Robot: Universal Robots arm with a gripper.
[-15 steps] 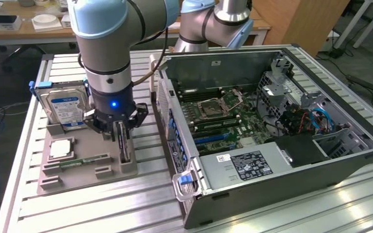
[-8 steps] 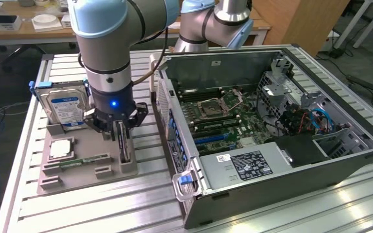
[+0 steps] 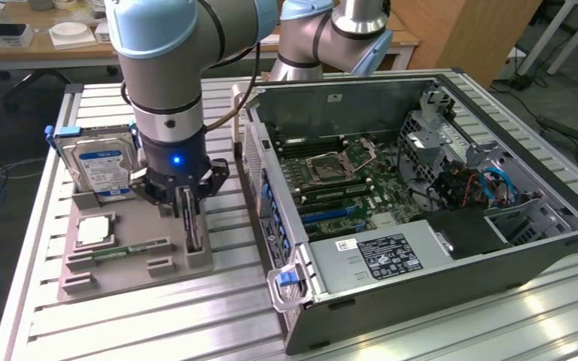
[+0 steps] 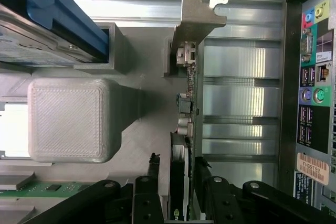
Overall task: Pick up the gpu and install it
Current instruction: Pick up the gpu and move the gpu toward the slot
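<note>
While upright in tray (image 3: 133,222), gpu (image 4: 178,192) w/in half-open hand (image 4: 177,158), no grip.

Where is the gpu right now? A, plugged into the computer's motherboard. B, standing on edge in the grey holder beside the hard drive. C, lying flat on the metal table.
B: the gpu stands on edge in the grey holder, with the hand down over it.

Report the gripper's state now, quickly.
Gripper: straddles the gpu standing on edge in the tray; it is half open.
</note>
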